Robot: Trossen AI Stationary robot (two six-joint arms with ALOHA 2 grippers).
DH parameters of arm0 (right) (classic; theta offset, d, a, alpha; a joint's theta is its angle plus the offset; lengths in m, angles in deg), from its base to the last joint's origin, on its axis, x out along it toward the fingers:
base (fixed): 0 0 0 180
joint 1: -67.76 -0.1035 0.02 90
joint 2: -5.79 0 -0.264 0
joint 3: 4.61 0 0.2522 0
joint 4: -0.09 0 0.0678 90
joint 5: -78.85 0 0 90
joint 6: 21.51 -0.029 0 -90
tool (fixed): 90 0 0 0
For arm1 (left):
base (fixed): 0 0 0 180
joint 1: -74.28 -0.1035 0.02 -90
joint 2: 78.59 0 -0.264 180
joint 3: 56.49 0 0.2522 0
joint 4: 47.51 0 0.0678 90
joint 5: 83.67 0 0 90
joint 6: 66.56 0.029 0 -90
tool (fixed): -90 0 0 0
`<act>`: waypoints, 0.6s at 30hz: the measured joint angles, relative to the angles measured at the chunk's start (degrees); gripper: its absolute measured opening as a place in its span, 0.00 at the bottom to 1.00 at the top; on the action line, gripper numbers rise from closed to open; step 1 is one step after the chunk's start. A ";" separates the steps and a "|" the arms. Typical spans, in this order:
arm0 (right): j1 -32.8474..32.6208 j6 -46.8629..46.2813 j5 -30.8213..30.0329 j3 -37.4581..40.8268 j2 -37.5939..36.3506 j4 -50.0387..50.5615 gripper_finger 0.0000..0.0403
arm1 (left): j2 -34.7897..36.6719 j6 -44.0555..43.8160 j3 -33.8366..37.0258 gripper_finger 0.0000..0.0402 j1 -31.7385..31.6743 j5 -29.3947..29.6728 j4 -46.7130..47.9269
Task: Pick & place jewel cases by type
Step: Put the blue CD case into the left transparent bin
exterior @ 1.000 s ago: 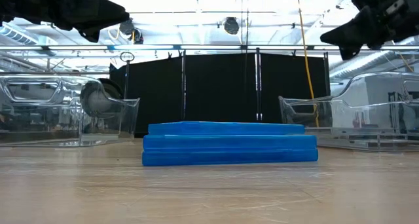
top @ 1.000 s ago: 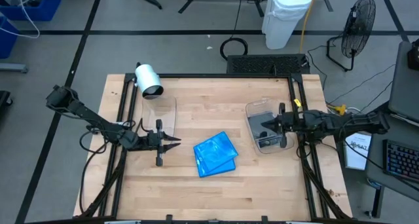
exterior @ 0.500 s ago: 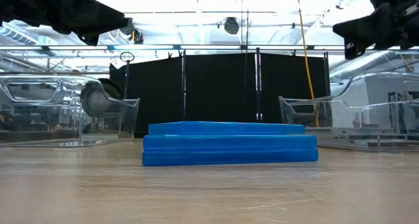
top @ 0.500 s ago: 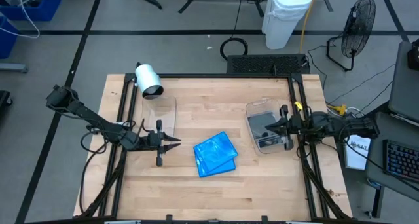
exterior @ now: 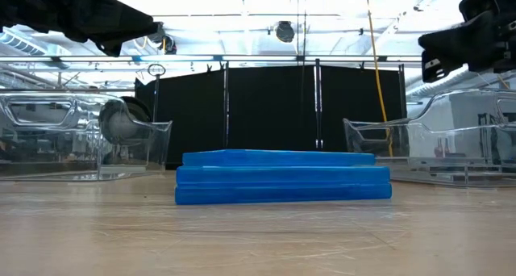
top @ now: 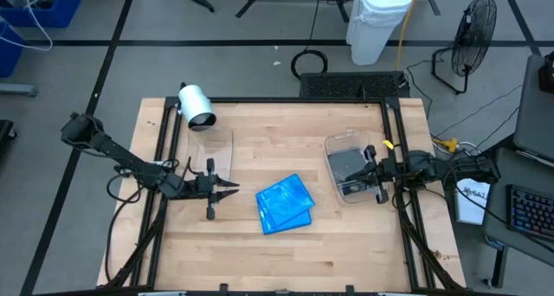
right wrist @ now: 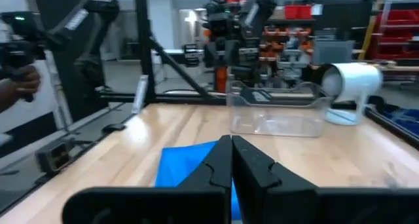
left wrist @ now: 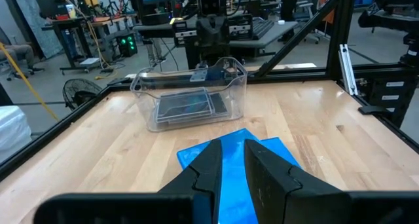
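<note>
Several bright blue jewel cases (top: 284, 202) lie stacked flat on the wooden table near its middle, and the low view shows the stack (exterior: 282, 177) edge-on. Dark grey jewel cases (top: 348, 164) lie inside the clear tub (top: 334, 180) at the right. My left gripper (top: 230, 189) hovers level left of the blue stack, pointing at it. Its fingers (left wrist: 232, 164) stand a little apart with nothing between them. My right gripper (top: 363, 169) hangs shut and empty over the right tub's right side, and its wrist view shows its fingers (right wrist: 231, 157) together.
A second clear tub (top: 213, 148) stands at the far left and looks empty. A white cylinder (top: 196, 105) sits behind it near the table's far edge. A black frame (top: 389, 114) runs along the table's sides. Bare wood lies in front of the blue stack.
My right gripper has shifted slightly toward the table's near edge, sinking a little and tipping toward level. It has stayed shut.
</note>
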 joint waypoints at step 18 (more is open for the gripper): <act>0.00 -8.46 -3.22 0.17 0.31 1.02 0.00 | 0.01 -5.90 0.00 0.18 -0.02 -6.69 -0.05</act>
